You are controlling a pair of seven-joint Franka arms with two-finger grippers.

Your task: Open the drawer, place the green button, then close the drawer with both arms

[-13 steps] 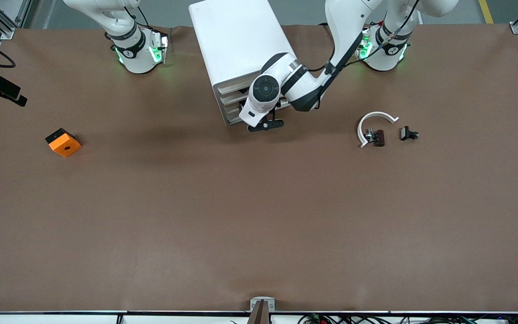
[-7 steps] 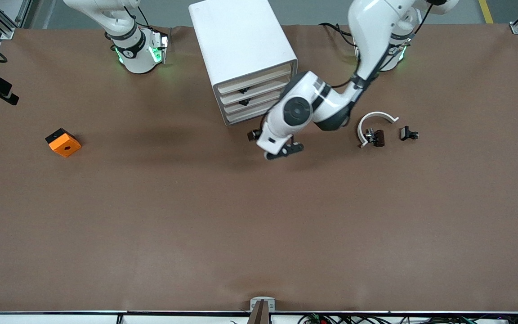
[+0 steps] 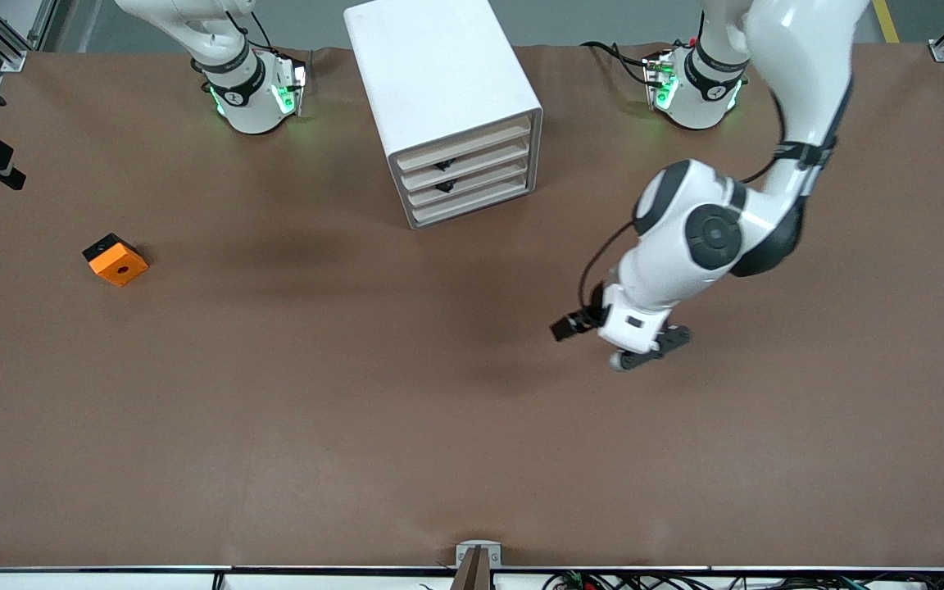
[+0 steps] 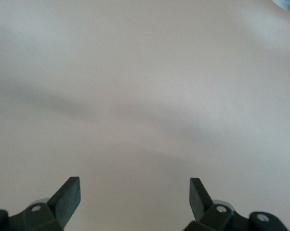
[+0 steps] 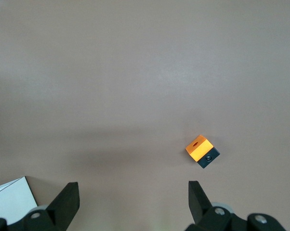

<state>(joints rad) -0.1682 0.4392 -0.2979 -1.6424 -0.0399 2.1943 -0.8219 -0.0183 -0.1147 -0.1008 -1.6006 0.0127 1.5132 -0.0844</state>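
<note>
Left claw [image 4: 134, 192] spread over bare table [image 3: 439, 426]; right claw [image 5: 130, 197] spread, waiting; drawer [image 3: 472, 178] front facing camera

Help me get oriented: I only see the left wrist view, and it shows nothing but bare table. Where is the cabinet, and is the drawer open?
Observer: The cabinet stands between the two arm bases. All four drawers look shut, including the third drawer.
Operator: So where is my left hand?
Observer: The left hand hangs over bare table, toward the left arm's end and away from the cabinet front.
Operator: And the right hand?
Observer: The right hand is open and waits above the table toward the right arm's end. Its wrist view shows an orange block on the table below it.
</note>
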